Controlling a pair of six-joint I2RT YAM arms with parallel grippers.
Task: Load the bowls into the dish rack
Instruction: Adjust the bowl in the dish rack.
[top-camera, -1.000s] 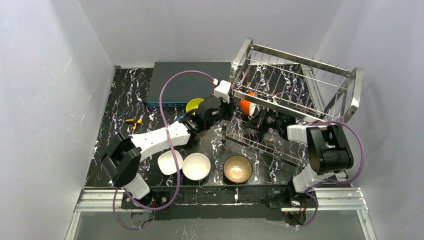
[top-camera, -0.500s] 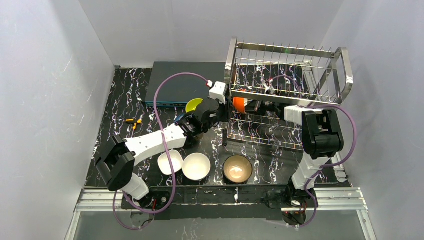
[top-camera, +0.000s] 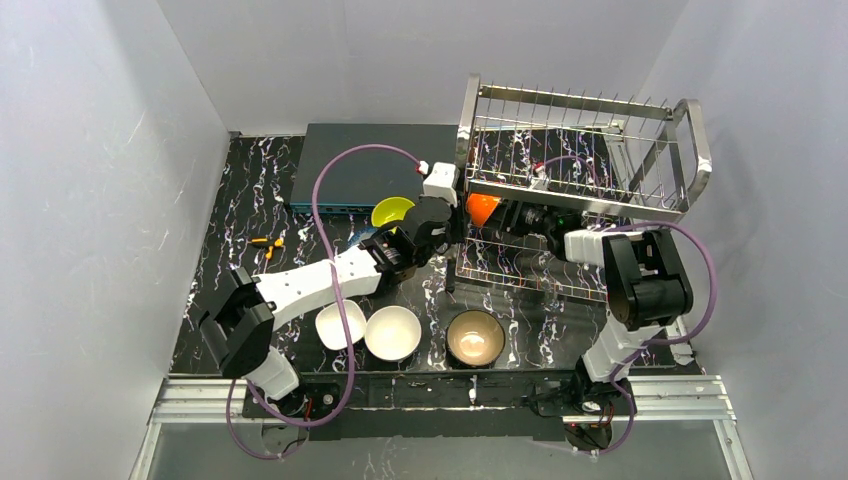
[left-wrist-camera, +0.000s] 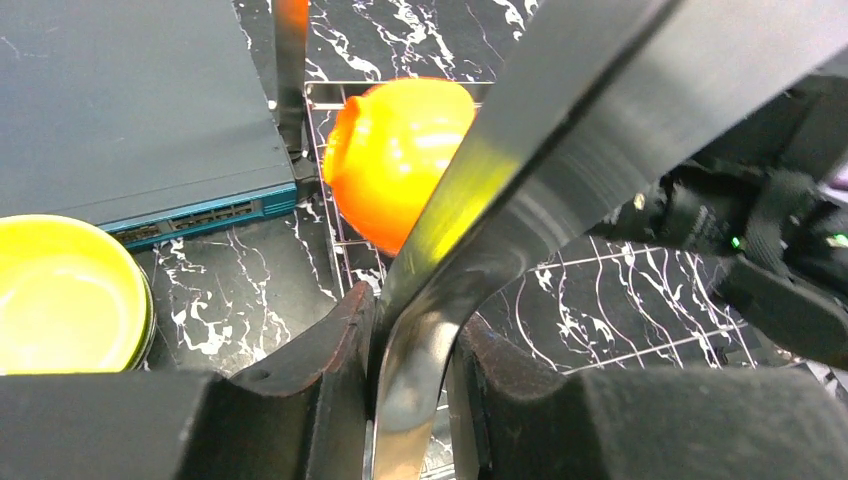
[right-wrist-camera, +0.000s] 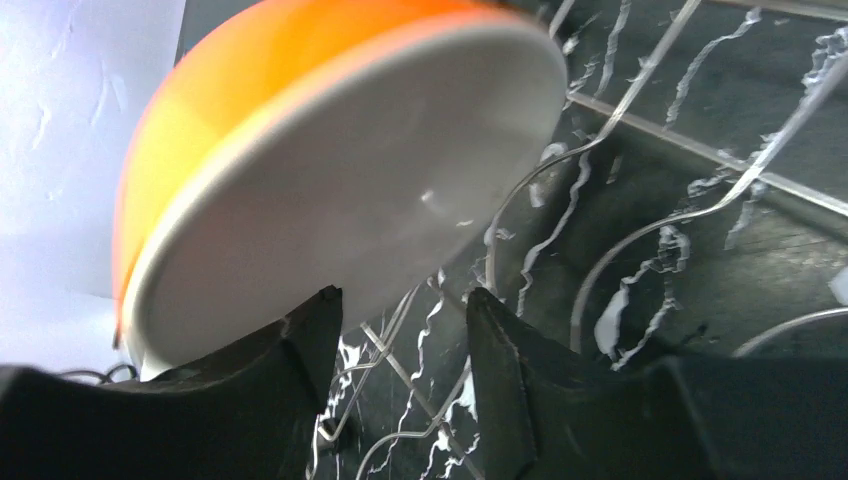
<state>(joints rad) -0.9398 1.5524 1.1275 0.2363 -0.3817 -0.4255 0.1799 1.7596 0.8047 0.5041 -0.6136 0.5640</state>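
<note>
Your left gripper (left-wrist-camera: 412, 385) is clamped on the left end tube of the dish rack (top-camera: 585, 205), at lower centre of the left wrist view. It looks like a brace on the rack.

Your right gripper (right-wrist-camera: 400, 350) has its jaws apart with nothing pinched. The orange bowl (right-wrist-camera: 330, 170) fills the upper left of that view, on edge among the wires, with its white inside toward the camera. Its rim is just above the left finger; I can't tell if they touch.

Handling: the bowls look rigid, glazed and light, so probably slick and chip-prone against steel wire. Take them by the rim, one finger inside and one outside. A grip on the round belly would likely slip.

Contents: the orange bowl is the only one I can make out in the rack, at the lower tier's left end, centre of the overhead view.

Not yet loaded, on the table (top-camera: 240, 190):
- yellow-green bowl (top-camera: 392, 211), just left of the rack
- two white bowls (top-camera: 392, 332) and a tan-brown bowl (top-camera: 474, 338), along bottom centre

Nothing is visible inside them.
</note>
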